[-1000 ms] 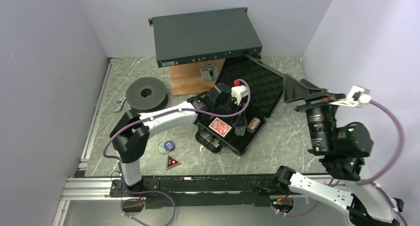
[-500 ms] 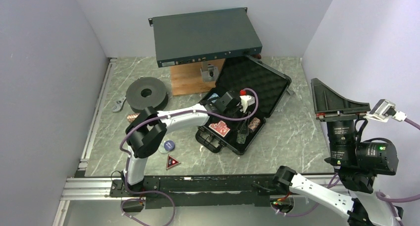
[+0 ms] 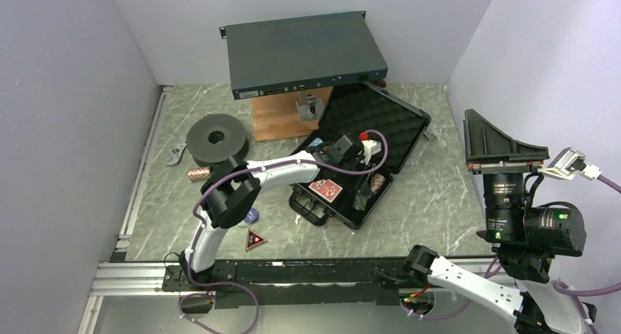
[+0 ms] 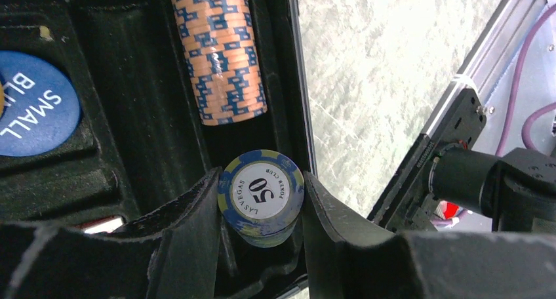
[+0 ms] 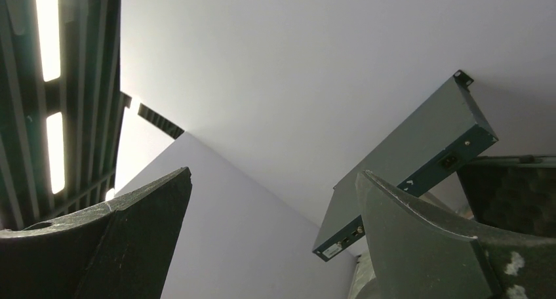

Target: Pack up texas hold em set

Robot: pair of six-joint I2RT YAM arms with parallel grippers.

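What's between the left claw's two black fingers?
A short roll of blue-and-yellow poker chips, top marked 50, held over the black hard case; the left wrist view shows it.

A large flat grey metal electronics box [image 3: 304,52] stands at the back of the grey-green marble-pattern table [image 3: 439,195], with its front edge over a brown wooden board [image 3: 274,118]. A small grey metal bracket [image 3: 311,105] stands on the right end of this board. To the left lies a dark round spool with a centre hole [image 3: 201,142], and just beside it a small silver metal piece [image 3: 174,155]. Pale lilac walls [image 3: 73,92] close the table on three sides.
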